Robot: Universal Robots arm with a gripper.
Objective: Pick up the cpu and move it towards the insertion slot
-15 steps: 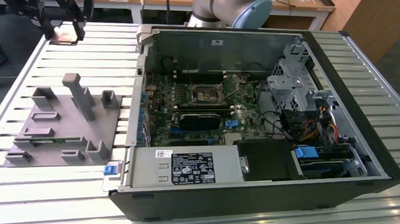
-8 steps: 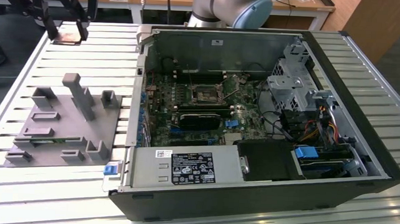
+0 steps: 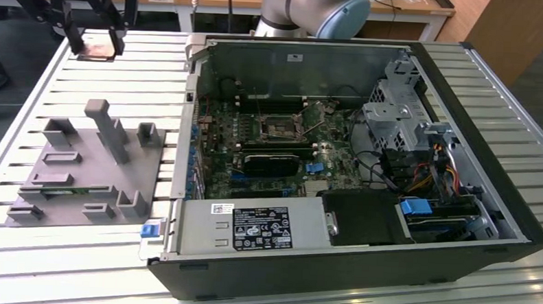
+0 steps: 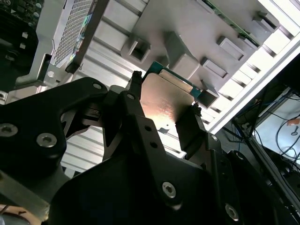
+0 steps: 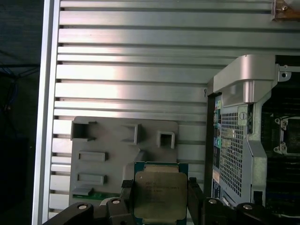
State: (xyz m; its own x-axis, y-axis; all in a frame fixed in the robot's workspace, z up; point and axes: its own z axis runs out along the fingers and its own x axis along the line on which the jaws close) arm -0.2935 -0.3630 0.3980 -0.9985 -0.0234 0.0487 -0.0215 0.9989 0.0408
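- Here the claw (image 3: 97, 45) is pinching the cpu (image 3: 97, 45) by two opposite edges, one dark finger (image 5: 193, 197) on each side.
- In the first wrist view, the cpu (image 5: 160, 195) is showing its pale metal lid and a thin green rim; in the second wrist view its flat lid (image 4: 165, 103) is catching a warm glare.
- In the exterior view, the claw is holding the chip in the air above the far corner of the slatted metal surface (image 3: 138, 67), at the exterior view's left.
- The grey fixture plate (image 3: 87, 168) with its raised blocks is lying on the surface nearer the camera, well apart from the chip.
- The open computer case (image 3: 344, 169) is sitting beside the plate, toward the exterior view's right.
- The insertion slot (image 3: 279, 129) is lying on the board inside the case, well apart from the held chip.
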